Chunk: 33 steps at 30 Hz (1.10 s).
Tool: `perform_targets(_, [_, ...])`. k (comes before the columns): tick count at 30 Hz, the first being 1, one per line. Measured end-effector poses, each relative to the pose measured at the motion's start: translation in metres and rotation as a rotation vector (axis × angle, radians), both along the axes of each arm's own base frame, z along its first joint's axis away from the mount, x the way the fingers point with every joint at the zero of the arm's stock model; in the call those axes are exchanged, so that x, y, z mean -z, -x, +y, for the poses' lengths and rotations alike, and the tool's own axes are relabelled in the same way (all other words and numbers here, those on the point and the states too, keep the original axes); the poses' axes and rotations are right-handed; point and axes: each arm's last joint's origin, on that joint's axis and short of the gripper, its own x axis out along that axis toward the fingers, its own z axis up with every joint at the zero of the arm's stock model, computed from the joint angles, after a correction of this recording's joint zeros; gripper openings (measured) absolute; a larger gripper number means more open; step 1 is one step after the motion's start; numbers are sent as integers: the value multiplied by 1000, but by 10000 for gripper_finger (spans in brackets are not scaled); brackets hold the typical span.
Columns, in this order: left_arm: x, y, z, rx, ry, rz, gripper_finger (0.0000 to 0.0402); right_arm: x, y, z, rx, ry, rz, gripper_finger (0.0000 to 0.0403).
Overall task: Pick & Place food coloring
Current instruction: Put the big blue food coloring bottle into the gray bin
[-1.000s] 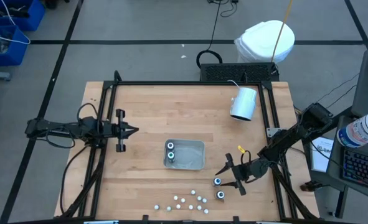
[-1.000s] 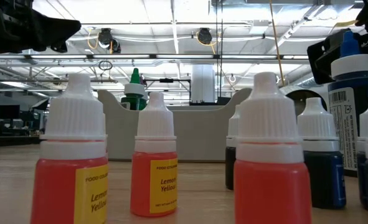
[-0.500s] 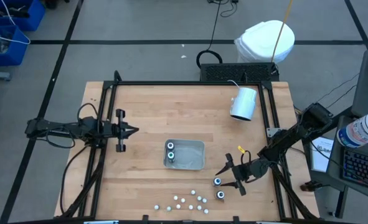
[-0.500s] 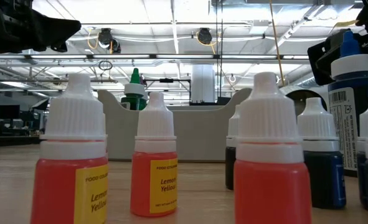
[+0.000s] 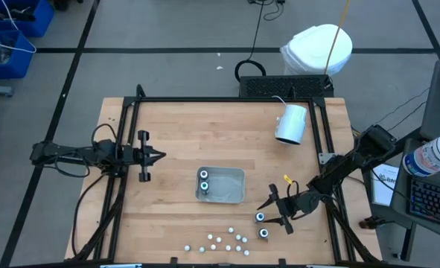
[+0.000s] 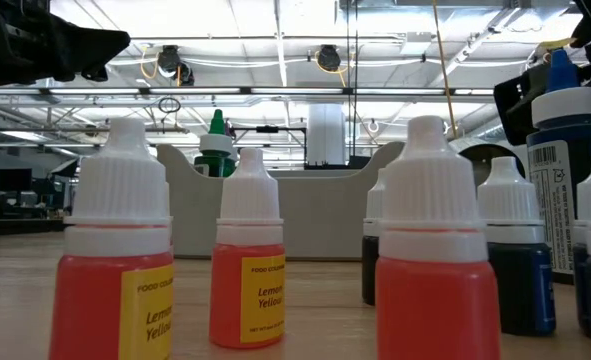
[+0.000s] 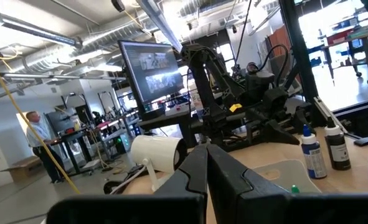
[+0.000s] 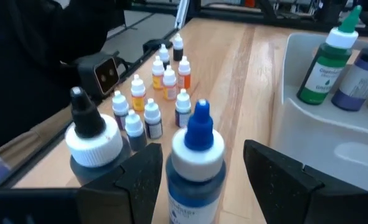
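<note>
Two food coloring bottles (image 5: 203,181), green-topped (image 8: 325,62) and purple (image 8: 358,71), stand in the grey tray (image 5: 231,186) at mid-table. A blue-tipped bottle (image 8: 196,155) stands on the wood right of the tray, between the fingers of my open right gripper (image 5: 268,212). A black-tipped bottle (image 8: 91,134) stands just outside one finger, nearer the front edge (image 5: 264,233). My left gripper (image 5: 158,156) waits shut above the table's left side, pointing toward the tray. My right gripper's fingers (image 8: 143,177) reach nearly level from the table's right and flank the blue-tipped bottle at the height of its white cap (image 8: 199,165) and tip. A gap shows at one finger. I cannot tell whether the other touches it. The bottle stands upright.
Several small bottles (image 5: 221,240) stand clustered by the near edge, orange "Lemon Yellow" ones (image 6: 247,275) among them. A white cylinder (image 5: 292,123) lies at the back right. Black frame rails (image 5: 123,149) run along the table's sides.
</note>
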Motion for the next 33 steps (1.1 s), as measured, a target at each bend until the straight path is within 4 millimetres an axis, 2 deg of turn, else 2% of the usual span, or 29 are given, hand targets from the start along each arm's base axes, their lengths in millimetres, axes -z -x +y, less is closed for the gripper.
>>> perform_targets(33, [0,0,0,0,1,0,10,-1,-1,0,-21,9,-8,215])
